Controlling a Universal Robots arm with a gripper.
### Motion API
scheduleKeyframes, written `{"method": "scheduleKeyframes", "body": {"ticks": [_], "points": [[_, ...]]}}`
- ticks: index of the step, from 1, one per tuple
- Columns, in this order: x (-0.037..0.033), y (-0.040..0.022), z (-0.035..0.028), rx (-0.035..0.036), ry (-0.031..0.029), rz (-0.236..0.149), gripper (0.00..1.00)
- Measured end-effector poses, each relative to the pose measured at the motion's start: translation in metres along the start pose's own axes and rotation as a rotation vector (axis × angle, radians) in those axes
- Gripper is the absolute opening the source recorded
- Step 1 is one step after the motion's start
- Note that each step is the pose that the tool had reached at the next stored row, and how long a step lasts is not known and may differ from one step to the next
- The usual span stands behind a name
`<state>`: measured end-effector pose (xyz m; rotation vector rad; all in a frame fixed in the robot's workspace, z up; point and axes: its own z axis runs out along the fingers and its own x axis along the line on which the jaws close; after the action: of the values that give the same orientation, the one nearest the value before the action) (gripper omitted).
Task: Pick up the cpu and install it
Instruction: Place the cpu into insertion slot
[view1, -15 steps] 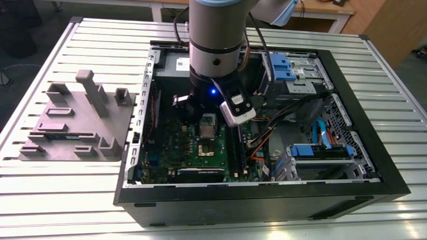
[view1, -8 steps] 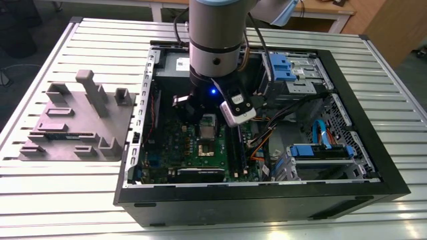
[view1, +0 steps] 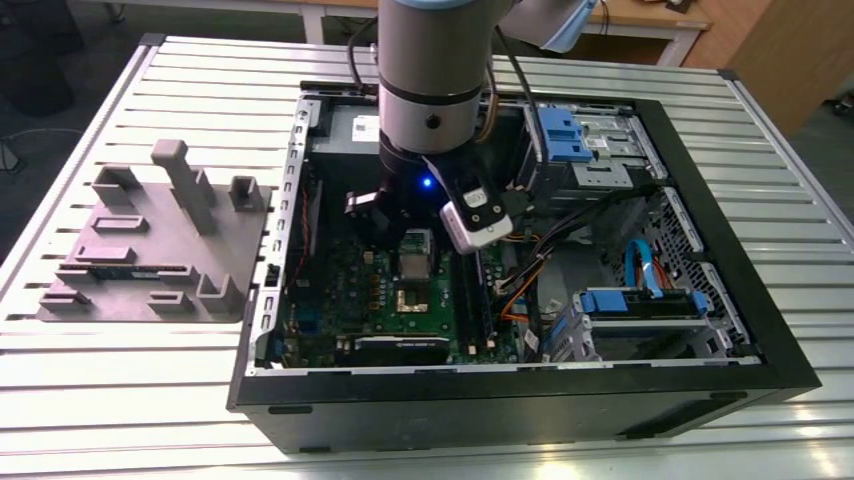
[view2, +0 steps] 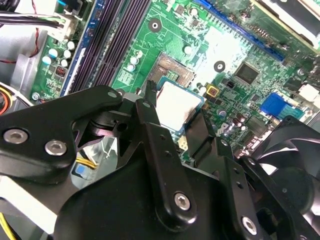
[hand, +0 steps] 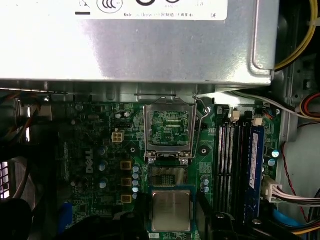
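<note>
Jaws pinching the cpu (view2: 176, 102) by opposite edges, chip flat over green motherboard (view2: 170, 37) | first wrist view: cpu just beside open socket (hand: 167, 173), lid plate (hand: 170, 129) raised, silver power supply (hand: 135, 50) beyond | exterior view: arm (view1: 427, 90) reaching into black computer case (view1: 534, 400) on slatted tabletop (view1: 200, 80); grey moulded tray (view1: 147, 250) beside the case, at the exterior view's left

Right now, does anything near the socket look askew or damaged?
Nothing stands out. The cpu sits square in the gripper, its edges parallel to the open socket beside it. The socket's cover is flipped up. No damage shows.
</note>
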<state>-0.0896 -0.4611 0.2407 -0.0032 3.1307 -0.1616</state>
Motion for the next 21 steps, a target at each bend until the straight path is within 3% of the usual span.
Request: {"method": "scheduleKeyframes", "body": {"ticks": [21], "points": [[0.0, 0.0, 0.0, 0.0391, 0.0001, 0.0, 0.47]]}}
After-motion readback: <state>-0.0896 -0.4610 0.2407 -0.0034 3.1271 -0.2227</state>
